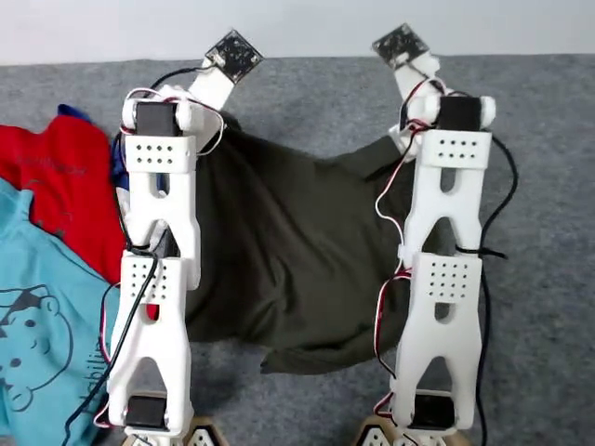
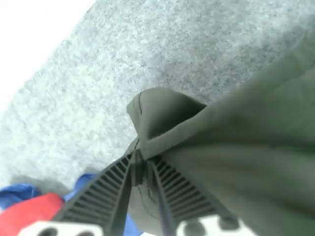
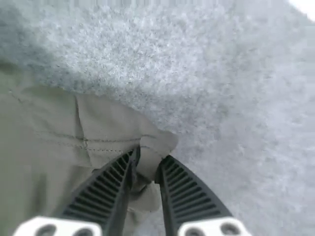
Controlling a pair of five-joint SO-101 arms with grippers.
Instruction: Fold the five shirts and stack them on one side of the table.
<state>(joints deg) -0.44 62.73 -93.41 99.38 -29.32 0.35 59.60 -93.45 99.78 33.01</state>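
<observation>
The dark shirt [image 1: 288,251] looks light and limp. The left gripper [image 2: 139,160] and right gripper [image 3: 147,161] each pinch a corner, sensible holds for folding.

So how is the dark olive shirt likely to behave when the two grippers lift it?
Probably floppy: the olive shirt bunches into folds where the left gripper pinches it. Its middle would likely sag between that and the right gripper. It looks thin, so likely light.
</observation>
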